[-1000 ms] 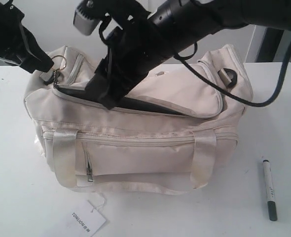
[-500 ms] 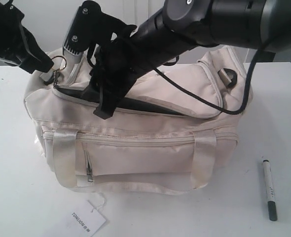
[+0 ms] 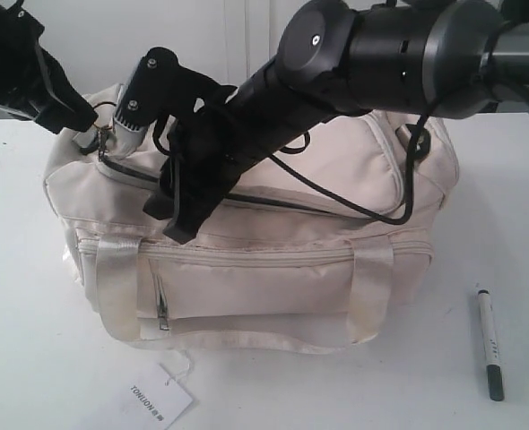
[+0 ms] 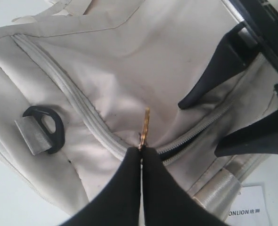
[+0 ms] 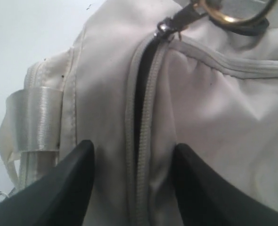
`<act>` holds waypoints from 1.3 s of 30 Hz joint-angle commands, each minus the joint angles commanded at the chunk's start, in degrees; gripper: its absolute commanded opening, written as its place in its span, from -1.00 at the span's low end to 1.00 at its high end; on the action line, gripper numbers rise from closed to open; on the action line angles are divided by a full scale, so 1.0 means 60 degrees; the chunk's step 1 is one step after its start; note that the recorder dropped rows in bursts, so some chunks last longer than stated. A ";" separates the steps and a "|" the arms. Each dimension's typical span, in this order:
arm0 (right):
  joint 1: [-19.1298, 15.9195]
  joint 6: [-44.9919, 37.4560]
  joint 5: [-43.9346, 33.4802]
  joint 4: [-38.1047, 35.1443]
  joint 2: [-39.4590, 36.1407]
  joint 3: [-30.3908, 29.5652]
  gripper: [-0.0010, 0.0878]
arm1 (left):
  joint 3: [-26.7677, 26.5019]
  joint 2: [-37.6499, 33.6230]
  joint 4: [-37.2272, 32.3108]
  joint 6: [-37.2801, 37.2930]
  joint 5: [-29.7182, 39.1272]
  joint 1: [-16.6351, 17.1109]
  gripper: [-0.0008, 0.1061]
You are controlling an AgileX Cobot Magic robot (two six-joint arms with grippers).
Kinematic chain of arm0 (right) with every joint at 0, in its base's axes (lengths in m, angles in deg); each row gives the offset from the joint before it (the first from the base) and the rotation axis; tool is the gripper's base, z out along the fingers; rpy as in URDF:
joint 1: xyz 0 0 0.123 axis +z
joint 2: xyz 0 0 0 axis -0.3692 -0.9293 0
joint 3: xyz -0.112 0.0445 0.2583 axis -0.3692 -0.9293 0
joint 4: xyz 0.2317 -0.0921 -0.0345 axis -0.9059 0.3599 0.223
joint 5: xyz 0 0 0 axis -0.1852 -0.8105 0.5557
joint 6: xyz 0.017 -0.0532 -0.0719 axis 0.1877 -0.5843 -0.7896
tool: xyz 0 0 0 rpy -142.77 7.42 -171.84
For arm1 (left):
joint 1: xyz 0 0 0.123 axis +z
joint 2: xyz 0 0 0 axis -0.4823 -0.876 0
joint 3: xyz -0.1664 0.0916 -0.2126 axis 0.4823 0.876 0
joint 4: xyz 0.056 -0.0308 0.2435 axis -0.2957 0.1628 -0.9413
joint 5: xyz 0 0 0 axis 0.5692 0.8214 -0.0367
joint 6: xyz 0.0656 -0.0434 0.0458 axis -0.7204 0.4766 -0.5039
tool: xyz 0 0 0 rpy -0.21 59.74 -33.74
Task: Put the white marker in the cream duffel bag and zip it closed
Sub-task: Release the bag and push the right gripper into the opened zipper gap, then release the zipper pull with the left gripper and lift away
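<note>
The white marker (image 3: 489, 345) lies on the bench (image 3: 31, 358) off the right end of the cream duffel bag (image 3: 273, 260), toward the bag's front side and well apart from it; it is not yet in the bag. Its long axis runs roughly across the bag's length, with the dark cap (image 3: 495, 383) at the end farther from the bag.

The right tool (image 5: 132, 148) is held over the left half of the bag's top, its jaws spread wide on either side of the zip opening (image 5: 140, 94), and nothing is gripped. The marker is therefore placed well away from this tool, beyond the bag's right end and lower, at bench level.

The left tool (image 4: 141, 149) is pinched narrow on the key-ring zipper pull (image 4: 145, 125) at the bag's left end, the side farthest from the marker.

The right arm is judged the nearer and the free one. A grip on the bag's fabric at the zip opening is called for next.
</note>
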 joint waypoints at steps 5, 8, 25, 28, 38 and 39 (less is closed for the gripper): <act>0.0000 0.0018 -0.0017 -0.0024 0.0000 0.0000 -0.19 | 0.0000 0.0000 0.0000 0.0000 0.0000 0.0000 -0.99; 0.0000 0.0270 -0.0017 -0.0024 0.0000 0.0000 -0.45 | 0.0000 0.0000 -0.0029 0.0000 0.0020 0.0000 -0.99; 0.0000 0.0405 0.0026 -0.0004 0.0407 0.0021 -0.85 | 0.0324 -0.0017 -0.2430 -0.0081 -0.0098 0.0000 -0.99; 0.0000 0.0405 0.0026 -0.0004 0.0407 0.0021 -0.85 | 0.0663 -0.0017 -0.2690 -0.0081 -0.0673 0.0000 -0.99; 0.0000 0.0405 0.0026 -0.0004 0.0407 0.0021 -0.85 | 0.0771 -0.0034 -0.3168 -0.0064 -0.0934 0.0000 -0.99; 0.0000 0.0405 0.0026 -0.0004 0.0407 0.0021 -0.85 | 0.0771 -0.0034 -0.3257 -0.0064 -0.0934 0.0000 -0.99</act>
